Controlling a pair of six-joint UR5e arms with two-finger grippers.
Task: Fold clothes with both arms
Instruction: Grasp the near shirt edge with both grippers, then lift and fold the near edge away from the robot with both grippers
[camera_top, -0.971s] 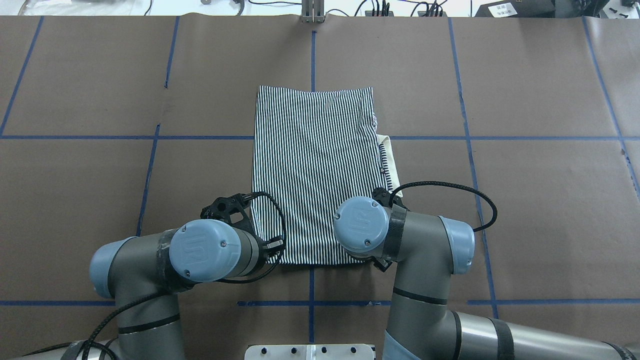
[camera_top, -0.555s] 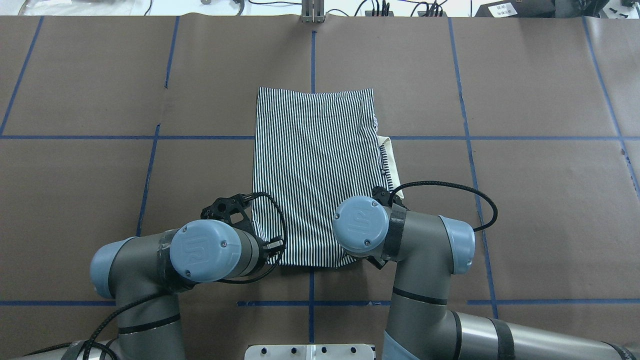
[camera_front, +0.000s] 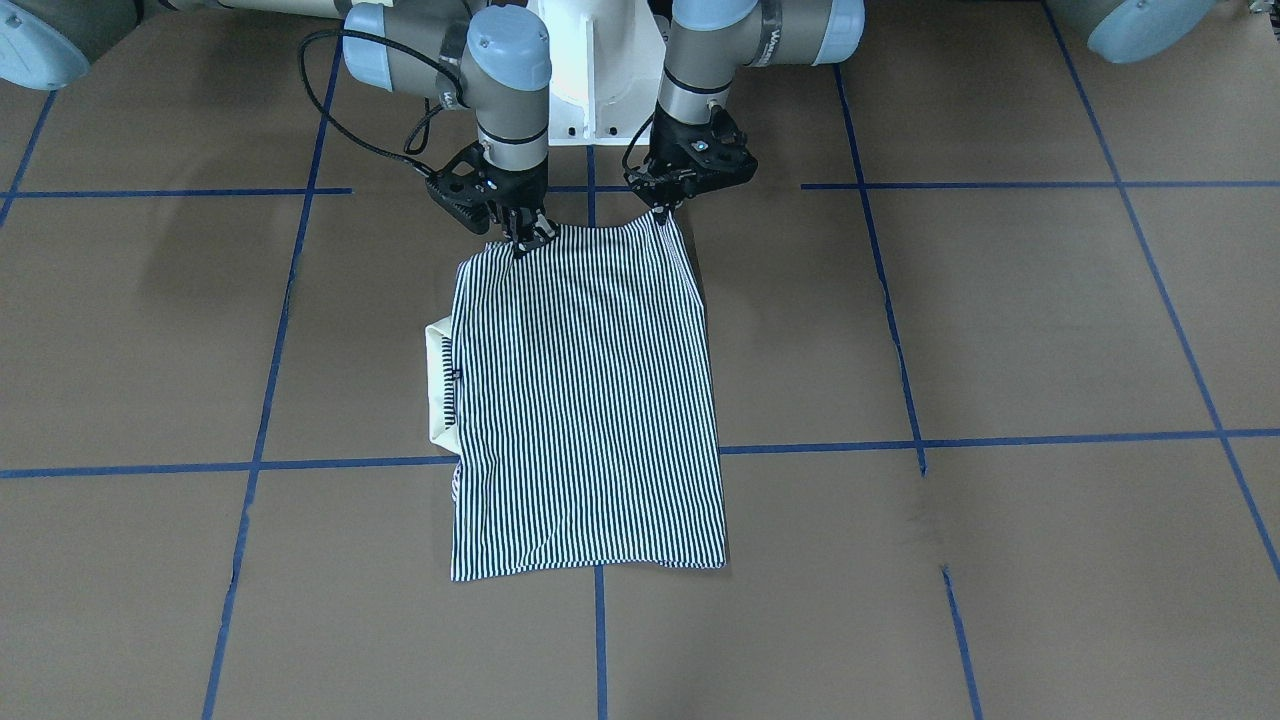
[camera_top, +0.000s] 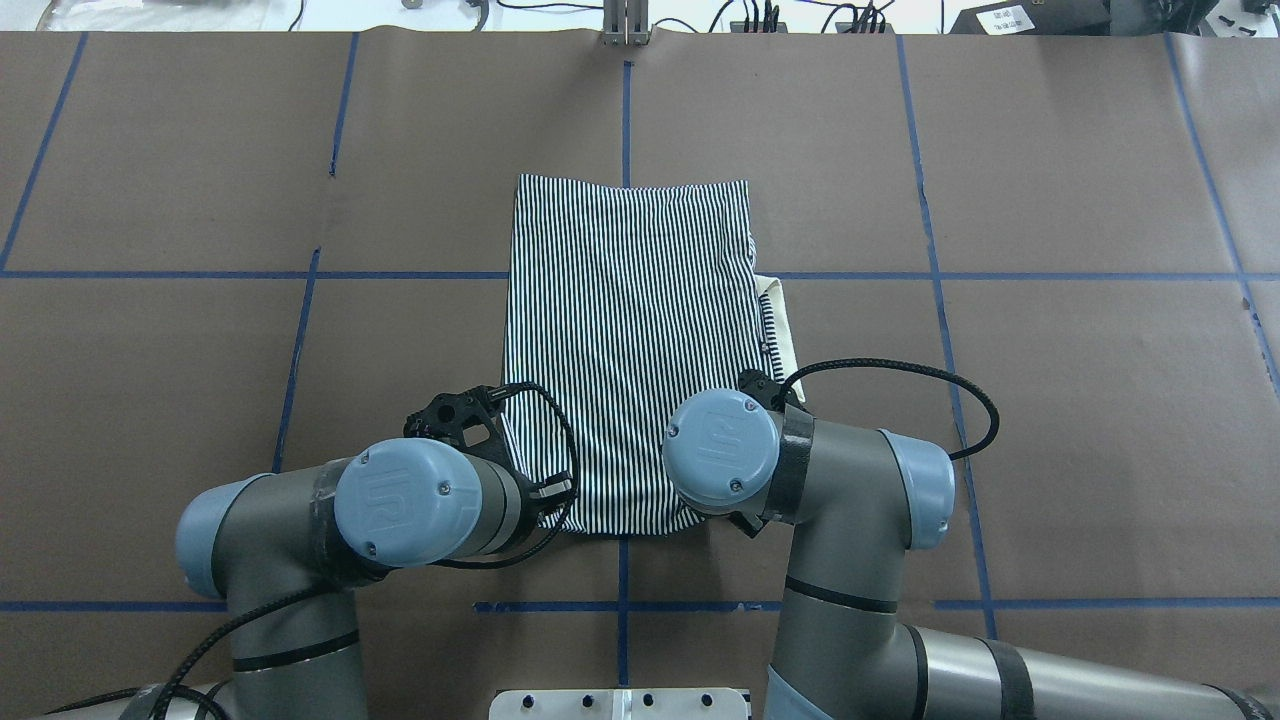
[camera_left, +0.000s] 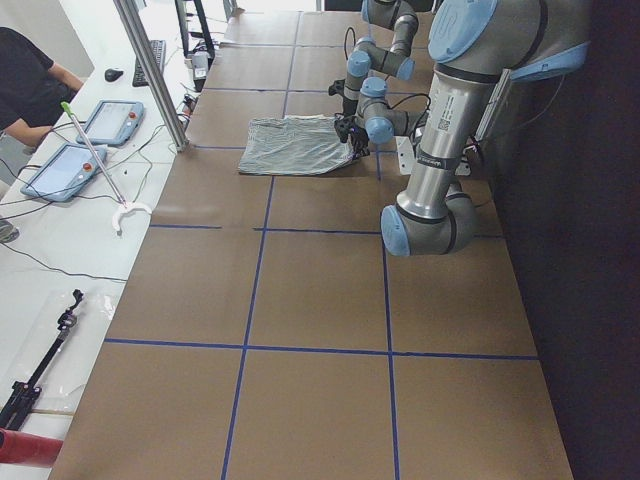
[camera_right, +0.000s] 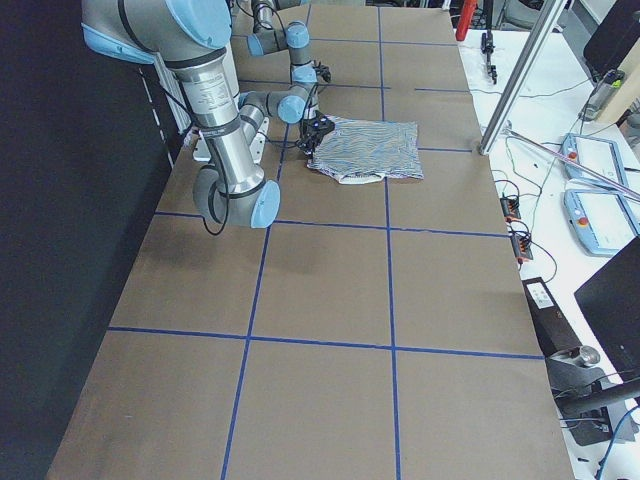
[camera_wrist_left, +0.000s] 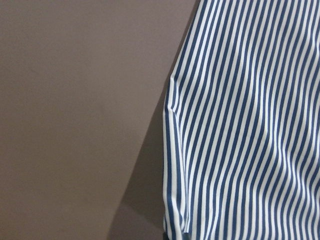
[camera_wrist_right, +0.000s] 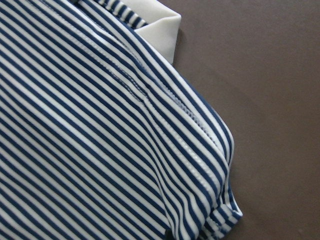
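Exterior front-facing view: striped polo shirt (camera_front: 585, 400) lies as folded rectangle at centre of table (camera_front: 1000, 320), cream collar (camera_front: 437, 385) protruding on robot's right side. Left hand (camera_front: 662, 212) and right hand (camera_front: 520, 238) each pinched closed on one corner of shirt edge nearest robot base, corners slightly raised.

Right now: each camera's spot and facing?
Front-facing: across the table, facing the base; left gripper and right gripper on shirt.
Overhead: behind the base, looking down; left arm, right arm.
Left: table's left end, along it; left arm near.
Right: table's right end, along it; right arm near.
Left wrist: down at shirt edge; no arm.
Right wrist: down at collar; no arm.
Shared: overhead shows collar too.
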